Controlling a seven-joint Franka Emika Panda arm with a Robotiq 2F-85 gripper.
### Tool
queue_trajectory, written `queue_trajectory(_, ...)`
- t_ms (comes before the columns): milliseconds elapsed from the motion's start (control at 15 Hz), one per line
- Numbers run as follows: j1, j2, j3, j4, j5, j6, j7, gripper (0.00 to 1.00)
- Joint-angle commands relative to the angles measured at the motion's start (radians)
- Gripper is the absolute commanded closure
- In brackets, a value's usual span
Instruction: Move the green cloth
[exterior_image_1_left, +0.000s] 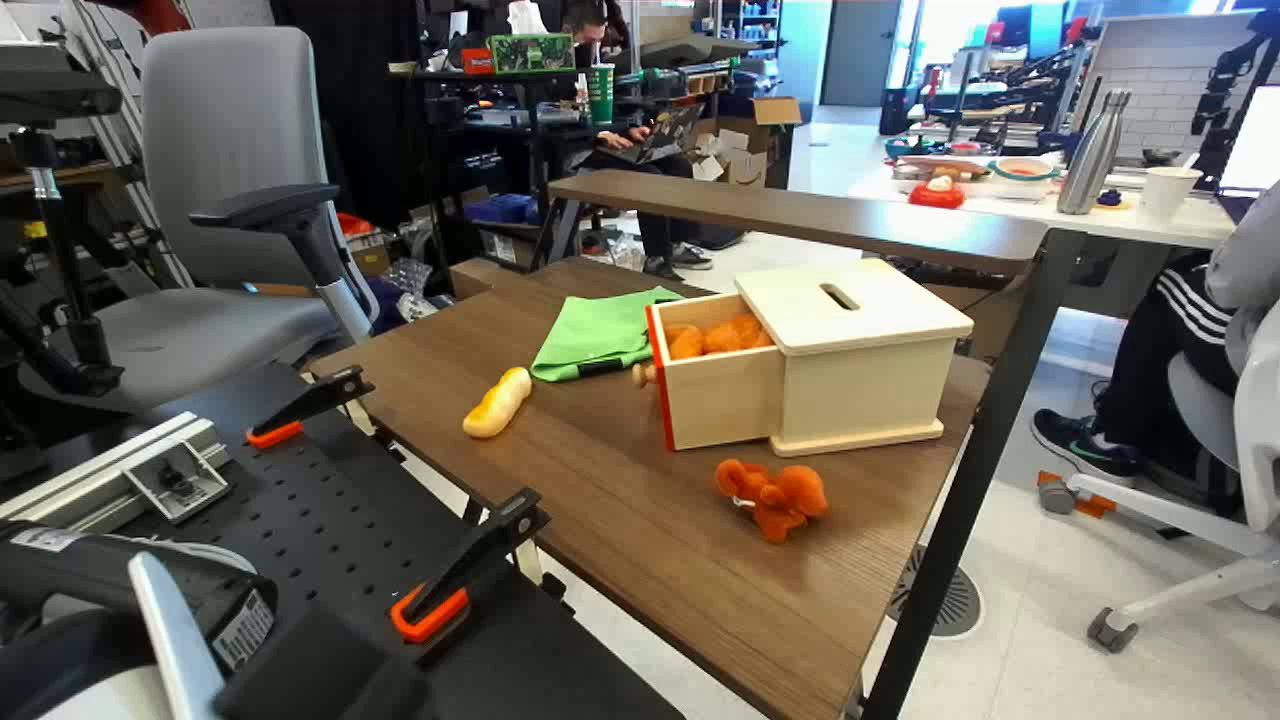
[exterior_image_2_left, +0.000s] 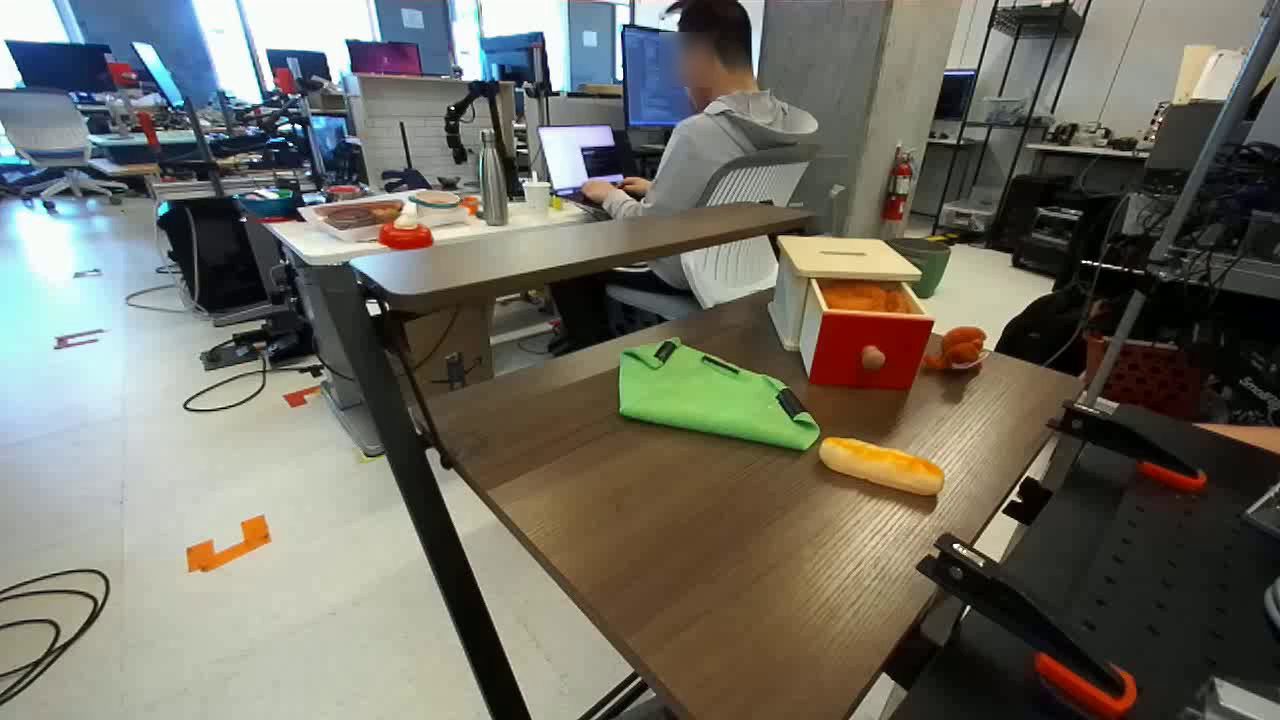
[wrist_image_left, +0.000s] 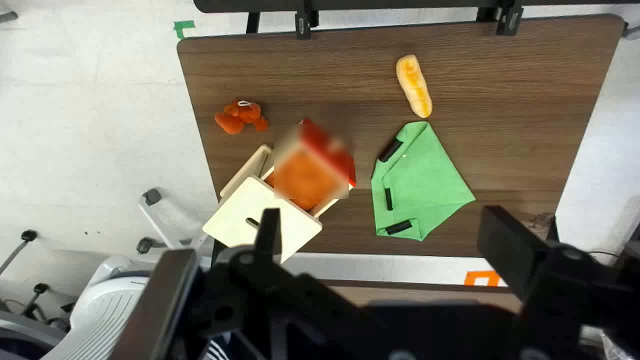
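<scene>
The green cloth (exterior_image_1_left: 600, 332) lies folded and slightly rumpled on the brown table. It also shows in an exterior view (exterior_image_2_left: 710, 395) and in the wrist view (wrist_image_left: 425, 182). Several black strips lie along its edges. Its near corner sits close to the yellow banana-like object. My gripper (wrist_image_left: 382, 217) shows in the wrist view with its two fingers wide apart and nothing between them. It is high above the table, and the cloth appears beyond and between the fingertips, not touching them. The gripper does not show clearly in the exterior views.
A pale wooden box (exterior_image_1_left: 860, 375) with a pulled-out red-front drawer (exterior_image_2_left: 870, 350) holding orange stuff stands beside the cloth. A yellow banana-like object (wrist_image_left: 414, 86) and an orange plush toy (exterior_image_1_left: 772, 497) lie on the table (exterior_image_2_left: 700, 560). A raised shelf (exterior_image_1_left: 800, 215) runs along the table's far edge.
</scene>
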Motion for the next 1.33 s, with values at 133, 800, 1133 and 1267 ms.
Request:
queue_trajectory(133, 0.001, 0.000, 0.000, 0.005, 0.000, -0.002, 0.001, 0.00)
queue_trajectory(800, 0.112, 0.095, -0.046, -0.053, 0.062, 0.139, -0.155, 0.00)
queue_trajectory(1133, 0.192, 0.254, -0.074, -0.053, 0.115, 0.293, -0.286, 0.00)
queue_trajectory(1267, 0.206, 0.342, -0.085, -0.027, 0.128, 0.349, -0.321, 0.00)
